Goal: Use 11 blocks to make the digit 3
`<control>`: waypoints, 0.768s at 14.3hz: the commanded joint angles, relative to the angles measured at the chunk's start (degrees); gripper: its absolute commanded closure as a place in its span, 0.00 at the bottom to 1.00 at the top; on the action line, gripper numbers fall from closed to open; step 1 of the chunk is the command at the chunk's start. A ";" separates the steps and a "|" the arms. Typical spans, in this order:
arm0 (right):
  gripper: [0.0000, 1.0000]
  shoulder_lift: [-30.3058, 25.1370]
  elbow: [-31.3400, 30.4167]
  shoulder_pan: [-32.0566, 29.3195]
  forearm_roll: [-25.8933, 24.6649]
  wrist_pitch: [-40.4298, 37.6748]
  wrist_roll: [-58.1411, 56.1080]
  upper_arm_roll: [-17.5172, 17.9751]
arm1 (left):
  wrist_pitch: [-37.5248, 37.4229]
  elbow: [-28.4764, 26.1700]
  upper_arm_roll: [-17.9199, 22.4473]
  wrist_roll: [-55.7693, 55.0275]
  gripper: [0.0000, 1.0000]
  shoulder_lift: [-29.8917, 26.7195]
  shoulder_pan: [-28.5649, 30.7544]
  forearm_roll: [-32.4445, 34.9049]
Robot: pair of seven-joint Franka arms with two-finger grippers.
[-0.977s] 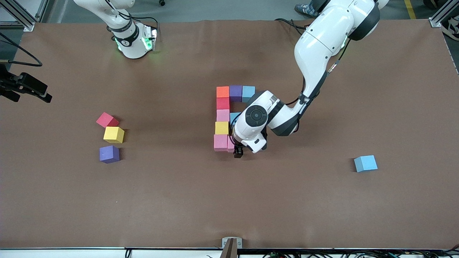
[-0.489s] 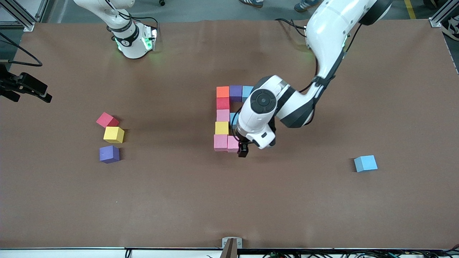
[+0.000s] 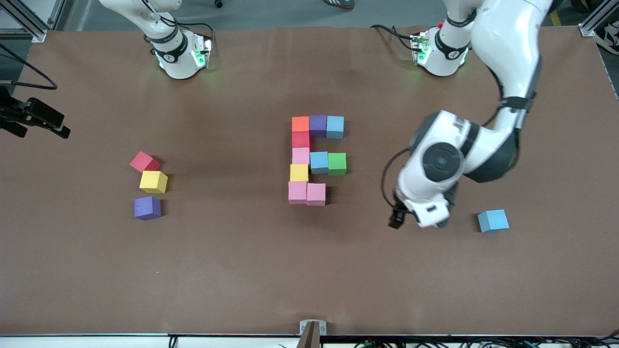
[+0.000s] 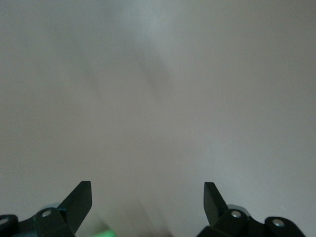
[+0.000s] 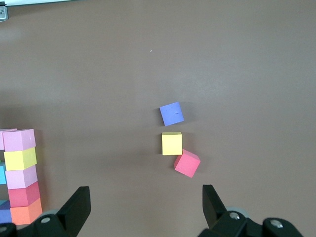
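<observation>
The left end effector [image 4: 146,205], fingers wide and empty, hangs over bare brown surface [image 3: 242,270] between the ten-block figure [image 3: 316,159] mid-surface and a lone blue block [image 3: 493,220], while the right end effector [image 5: 145,205], also wide and empty, waits high up.

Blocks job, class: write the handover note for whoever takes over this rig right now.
Left gripper: open, empty, over bare table near the loose blue block.
Right gripper: open, empty; that arm waits.
Done: ten blocks touch in the figure: full top and middle bars, column, and two pink blocks in the bottom bar.
Left: one block to finish the bottom bar, probably the blue one.
Three spare blocks lie toward the right arm's end.
</observation>
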 commanded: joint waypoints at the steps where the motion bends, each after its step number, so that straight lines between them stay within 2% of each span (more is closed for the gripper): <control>1: 0.00 -0.42 -0.20 -0.75 -0.42 0.16 -0.73 0.82 | -0.69 -1.93 -0.54 16.19 0.00 -0.35 6.78 0.97; 5: 0.00 -0.42 -0.11 -0.84 -0.42 0.16 -0.81 0.74 | -0.34 -1.41 -0.45 44.49 0.00 1.41 14.18 2.37; 9: 0.00 -0.50 -0.11 -0.84 -0.51 0.16 -0.81 0.74 | 1.76 -0.01 -0.28 57.10 0.00 4.92 17.71 2.29; 11: 0.00 -0.50 -0.11 -0.84 -0.51 0.16 -0.90 0.74 | 4.48 -0.09 1.38 63.51 0.00 6.07 18.14 2.72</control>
